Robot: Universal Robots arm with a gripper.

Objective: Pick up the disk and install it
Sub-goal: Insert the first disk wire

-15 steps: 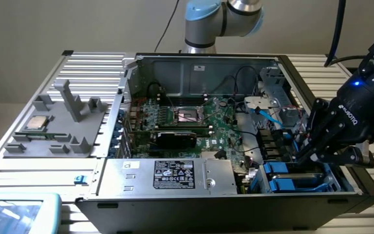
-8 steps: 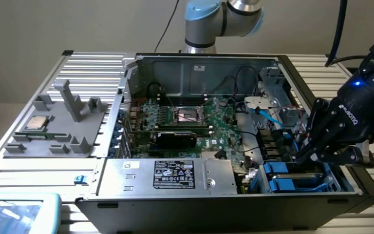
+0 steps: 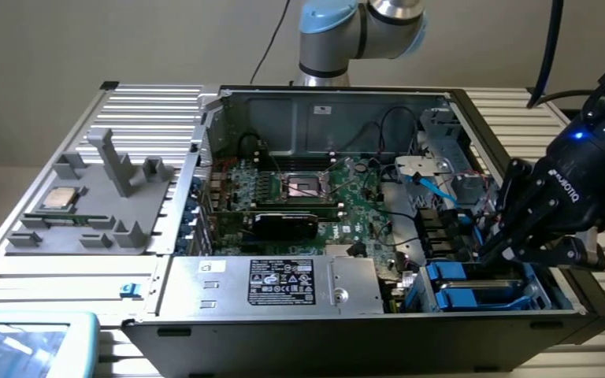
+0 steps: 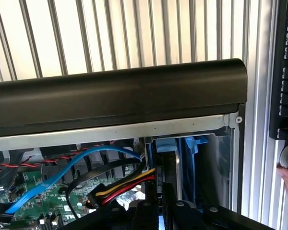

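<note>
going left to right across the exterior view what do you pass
processor chip → blue clip → silver box with black sticker → gripper

the disk (image 3: 460, 272) sits in the drive bay (image 3: 539, 295) at the front corner of the open computer case (image 3: 387, 346), on the exterior view's right. it stands on edge, sunk into its slot, with the top of its blue plastic carrier level with the bay's rim. the grey metal body and the white label are hidden down in the bay. in the wrist view the disk (image 4: 165, 146) shows edge-on as a thin upright slab ending in a pale blue tab, close against the case's inner wall. the gripper (image 3: 495, 256) clasps the black cable connector at its end.
</note>
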